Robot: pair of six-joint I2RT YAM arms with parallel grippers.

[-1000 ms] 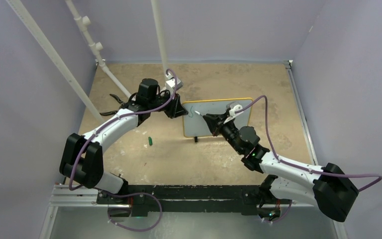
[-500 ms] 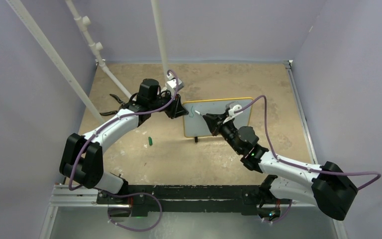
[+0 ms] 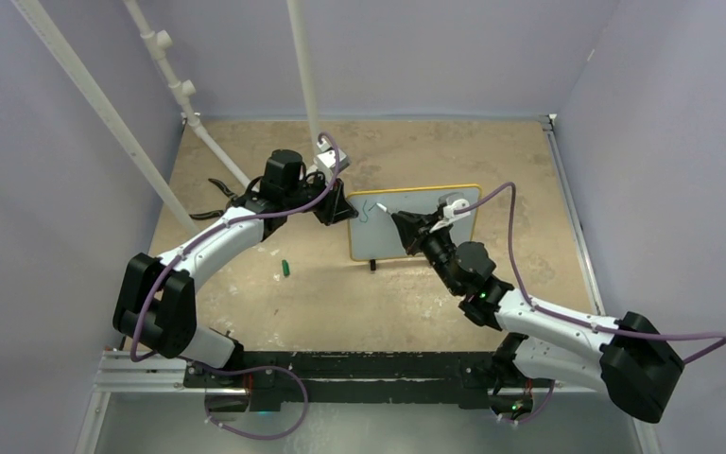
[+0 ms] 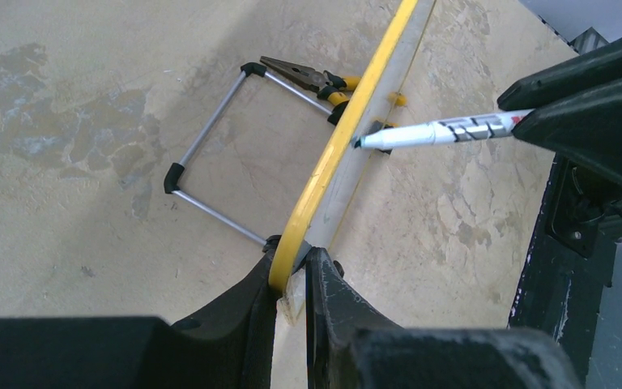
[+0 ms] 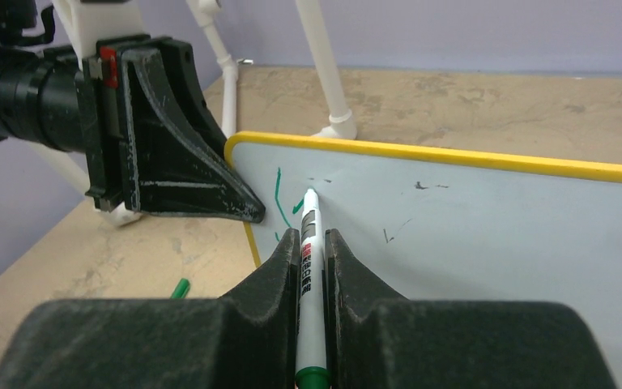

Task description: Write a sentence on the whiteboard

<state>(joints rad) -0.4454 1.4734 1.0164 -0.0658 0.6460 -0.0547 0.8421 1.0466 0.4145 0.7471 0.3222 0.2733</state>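
**Bracing the board, pen at the first letters**

Whiteboard [image 3: 378, 244] stands near-upright on the tabletop [image 3: 340, 303], mid-field, with its writing face toward the arm bases. Left pincer [image 4: 293, 267] is narrow, nipped on the yellow frame at the board's left edge. Right pincer [image 5: 312, 243] is closed tight around a white marker [image 5: 311, 220], gripped about mid-barrel, tip aimed at the upper-left corner of the face. Sentence [image 5: 278, 188]: only a few green strokes there; the rest of the face is bare apart from faint grey specks. Cannot tell from either wrist view whether the tip touches the surface.

Handling, by judgement:
- The board looks thin, light and stiff on small feet, so pen pressure would likely push or tip it. The frame-edge hold, clear of the writing area, is the sensible place.
- The face is glossy, so wet ink would smear if brushed.
- The marker barrel is smooth plastic and may twist under side load. Light pressure advised.

Small green cap-like piece [image 3: 285, 269] lies on the tabletop left of the board.
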